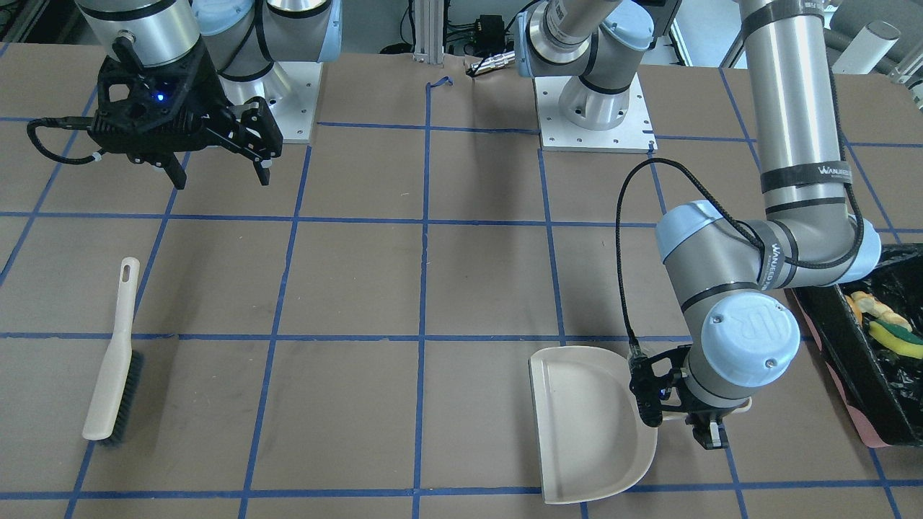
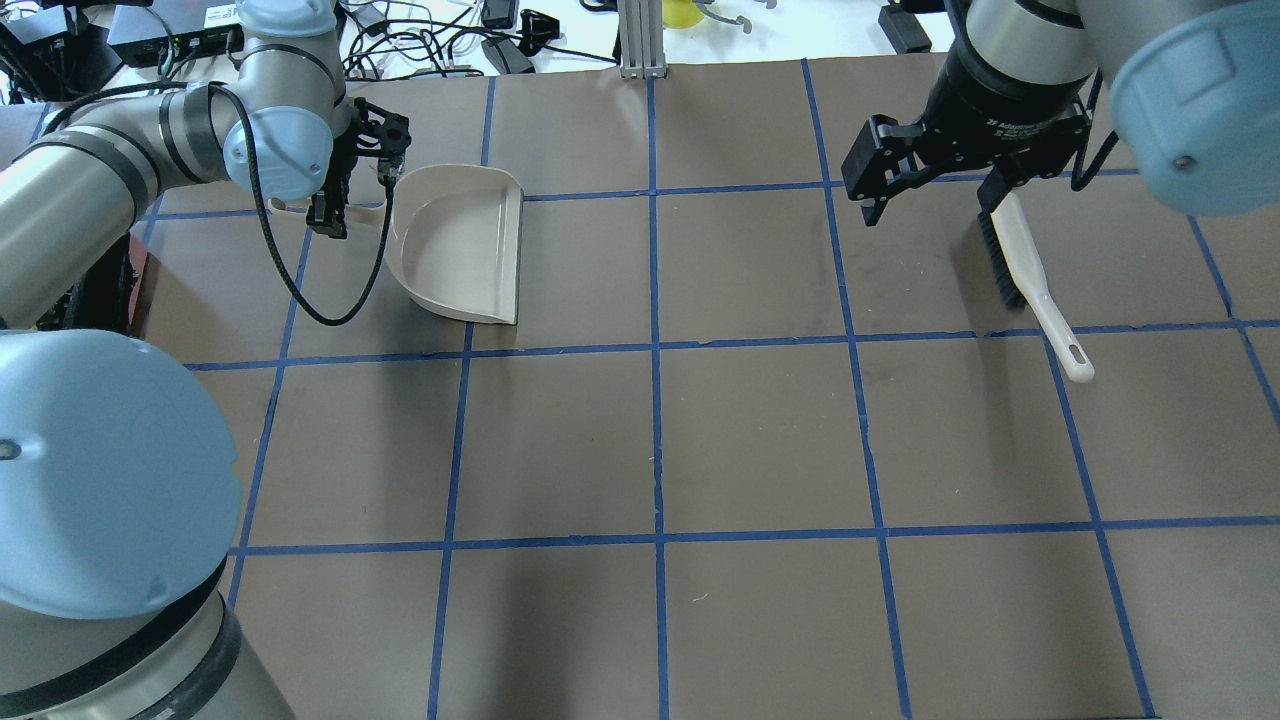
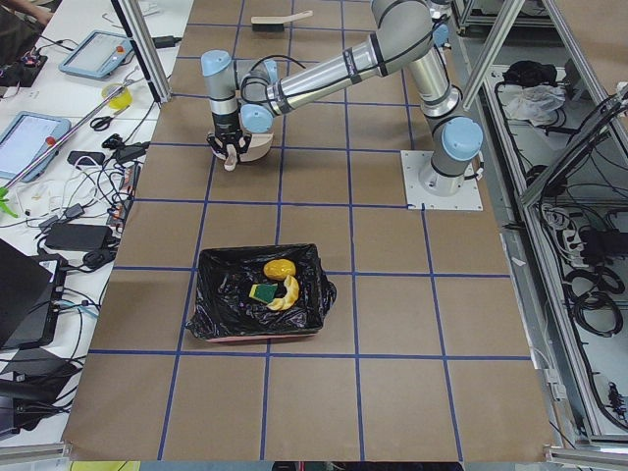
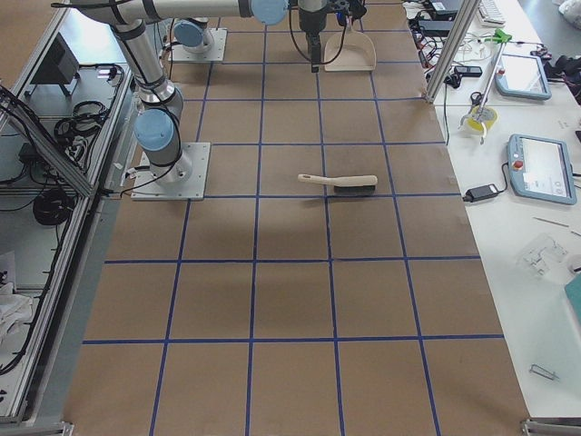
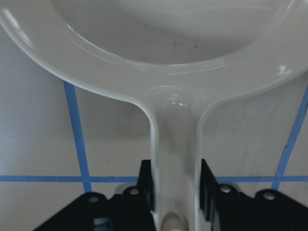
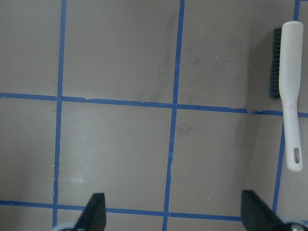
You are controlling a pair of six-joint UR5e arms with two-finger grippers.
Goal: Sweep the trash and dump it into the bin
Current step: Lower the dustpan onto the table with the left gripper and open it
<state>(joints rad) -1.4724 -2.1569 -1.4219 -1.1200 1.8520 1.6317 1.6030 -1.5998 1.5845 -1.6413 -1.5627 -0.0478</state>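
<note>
Inside the bin (image 3: 221,304), on crinkly black liner, holding golden-brown lump (image 3: 278,267), tan croissant piece (image 3: 291,294) and yellow-green sponge (image 3: 263,292), all touching. Near the bin, gripping the beige dustpan (image 1: 591,425) by its handle with left gripper (image 1: 681,422), fingers (image 5: 146,185) pressing on both sides of the handle; keeping pan tilted, handle end raised off tabletop (image 1: 469,288). Well apart from the bin, hanging right gripper (image 1: 220,176) above tabletop, fingers spread wide, holding nothing. Farthest from the bin, leaving brush (image 1: 108,375) lying flat, untouched.
</note>
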